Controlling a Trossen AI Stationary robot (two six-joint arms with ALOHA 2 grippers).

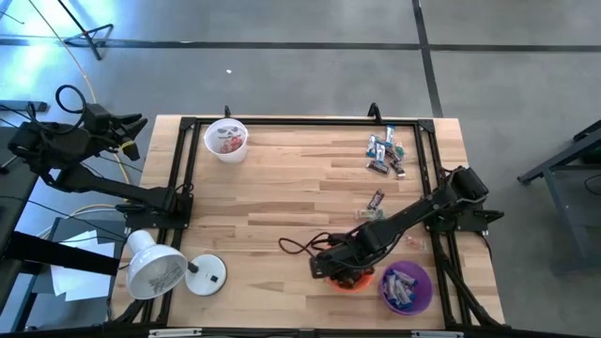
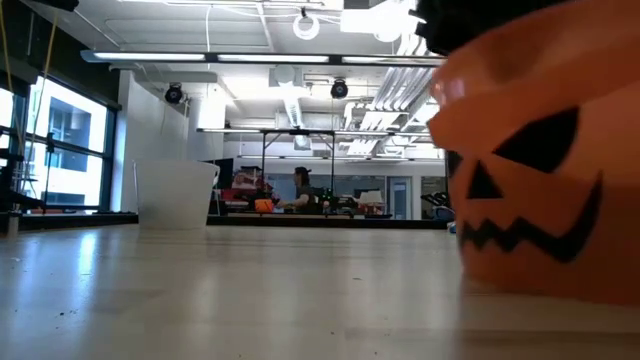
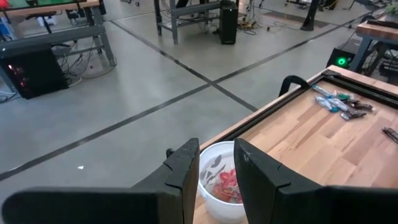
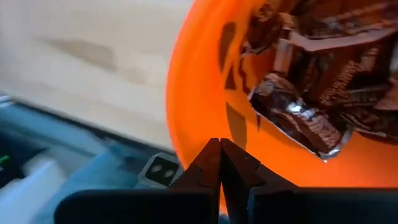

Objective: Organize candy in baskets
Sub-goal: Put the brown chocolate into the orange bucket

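My right gripper (image 4: 220,163) hangs over the orange basket (image 1: 351,280) at the table's near edge, its fingertips pinched shut on its thin rim. Just past the tips, dark brown wrapped candy bars (image 4: 298,121) lie piled in the basket's bottom, apart from my fingers. The purple basket (image 1: 406,287) stands right beside the orange one, with blue-and-white candy in it. More loose candy (image 1: 387,154) sits in a small heap near the far right corner, and one bar (image 1: 377,198) lies next to a greenish wrapped candy between that heap and my arm. My left gripper (image 3: 214,171) waits off the table's far left corner, fingers a little apart, looking toward the white basket (image 1: 226,139) holding pinkish candy.
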